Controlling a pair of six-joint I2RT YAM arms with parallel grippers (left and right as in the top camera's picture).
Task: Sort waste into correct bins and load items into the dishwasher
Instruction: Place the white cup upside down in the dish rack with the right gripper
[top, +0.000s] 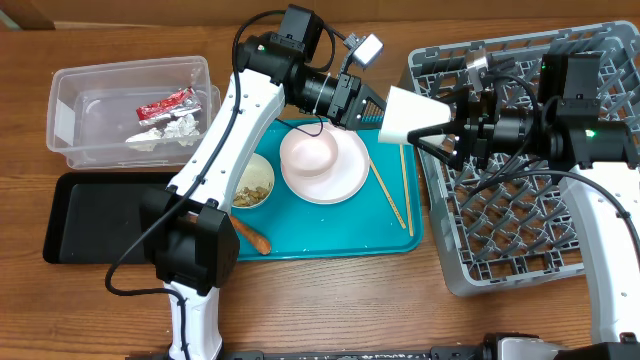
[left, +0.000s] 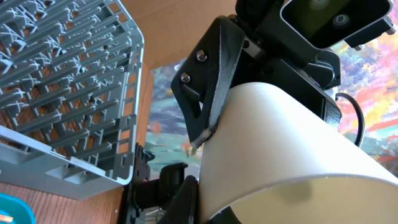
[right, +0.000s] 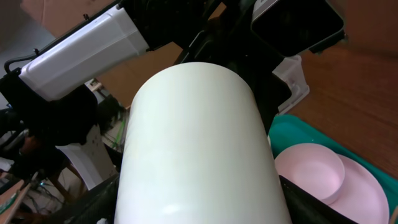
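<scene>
The white cup hangs on its side in the air between both arms, over the gap between the teal tray and the grey dish rack. My left gripper is shut on its wide rim, one finger inside and one outside. My right gripper straddles the narrow base, with fingers against both sides. The cup fills the left wrist view and the right wrist view. The rack also shows in the left wrist view.
The teal tray holds a pink bowl on a pink plate, a small white bowl with scraps, a carrot and two chopsticks. The clear tub holds a foil wrapper and paper. A black tray lies in front.
</scene>
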